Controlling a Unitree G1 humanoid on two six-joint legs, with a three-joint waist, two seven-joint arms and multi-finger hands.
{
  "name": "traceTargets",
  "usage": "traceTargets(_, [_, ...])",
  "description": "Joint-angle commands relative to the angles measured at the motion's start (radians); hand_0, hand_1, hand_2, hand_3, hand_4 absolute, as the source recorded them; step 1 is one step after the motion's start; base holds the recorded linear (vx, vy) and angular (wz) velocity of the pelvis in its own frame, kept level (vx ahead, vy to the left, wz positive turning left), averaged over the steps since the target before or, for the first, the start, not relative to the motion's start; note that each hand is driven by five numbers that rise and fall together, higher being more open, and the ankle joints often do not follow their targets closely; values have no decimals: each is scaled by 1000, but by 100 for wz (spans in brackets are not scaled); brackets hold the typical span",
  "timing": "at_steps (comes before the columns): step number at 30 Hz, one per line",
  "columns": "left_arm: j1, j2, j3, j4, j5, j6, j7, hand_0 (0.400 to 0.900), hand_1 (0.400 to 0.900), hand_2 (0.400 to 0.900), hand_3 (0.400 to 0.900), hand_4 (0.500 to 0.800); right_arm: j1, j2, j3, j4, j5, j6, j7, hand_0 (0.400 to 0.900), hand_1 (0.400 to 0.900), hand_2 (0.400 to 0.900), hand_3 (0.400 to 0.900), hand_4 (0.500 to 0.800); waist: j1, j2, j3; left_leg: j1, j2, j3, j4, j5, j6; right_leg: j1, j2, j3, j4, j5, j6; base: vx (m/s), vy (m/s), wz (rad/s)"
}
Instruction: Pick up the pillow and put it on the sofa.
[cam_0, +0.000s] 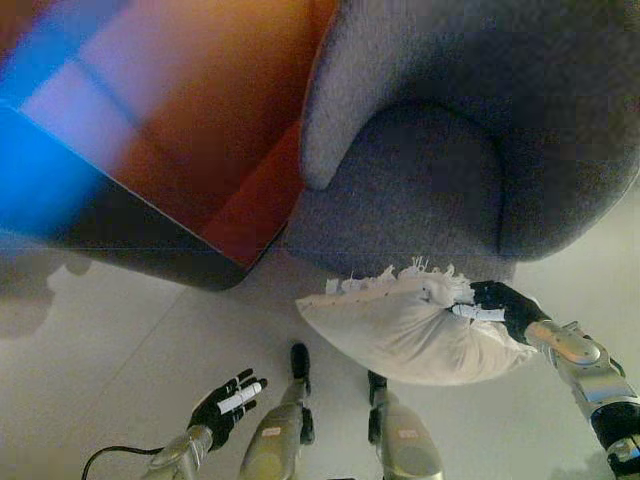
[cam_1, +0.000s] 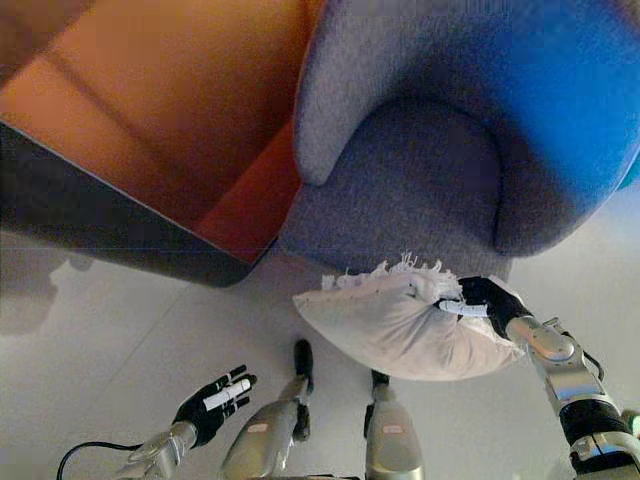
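Because the right hand (cam_0: 500, 305) has its fingers curled into one upper corner of the pillow (cam_0: 405, 330), the pillow hangs off the floor (cam_0: 120, 360) by that corner, with its fringed edge uppermost and its bulk sagging toward the left. It is held just in front of the grey sofa (cam_0: 440, 170), above the level of the seat cushion and not yet resting on it. This one-corner pinch probably keeps the soft filling from slipping, but it leaves most of the weight unsupported, so the pillow may swing or droop when raised. The left hand (cam_0: 228, 405) is clear of the floor, well apart from the pillow, fingers straight and spread, holding nothing. An orange and dark piece of furniture (cam_1: 150, 130) stands beside the sofa. Judged from this position, the lift is under way and the placement onto the seat remains to be done.
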Motion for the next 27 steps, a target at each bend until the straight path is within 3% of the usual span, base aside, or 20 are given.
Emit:
traceTargets(1, [68, 1, 25, 77, 51, 5, -3, 900, 900, 900, 900, 800, -152, -119, -127, -112, 118, -68, -2, 400, 400, 400, 400, 500, 29, -37, -124, 83, -22, 73, 54, -196, -45, -43, 8, -24, 72, -49, 34, 90, -44, 6])
traceTargets(8, [72, 3, 30, 125, 92, 37, 16, 900, 900, 900, 900, 800, -292, -218, -106, -67, 200, 19, 16, 400, 400, 400, 400, 500, 56, -71, -174, 124, -16, 60, 48, -207, -44, 19, 20, -36, 49, -55, 28, 106, -43, 8])
traceTargets(17, [78, 11, 23, 210, 156, 45, 21, 900, 900, 900, 900, 800, -708, -387, 63, 283, 295, 131, 87, 400, 400, 400, 400, 500, 108, -119, -248, 178, -9, 43, 47, -222, -45, 98, 36, -46, 23, -59, 22, 167, -59, 7])
traceTargets(22, [84, 16, 19, 237, 172, 40, 27, 900, 900, 900, 900, 800, -879, -428, 166, 425, 290, 199, 110, 400, 400, 400, 400, 500, 127, -133, -261, 185, -11, 28, 40, -218, -47, 115, 45, -45, 5, -55, 17, 122, -71, 13])
traceTargets(27, [77, 33, 28, 245, 173, 45, 23, 900, 900, 900, 900, 800, -995, -427, 240, 501, 280, 267, 69, 400, 400, 400, 400, 500, 142, -134, -251, 172, -13, 12, 33, -211, -50, 110, 50, -44, -6, -52, 15, 3, -55, 10])
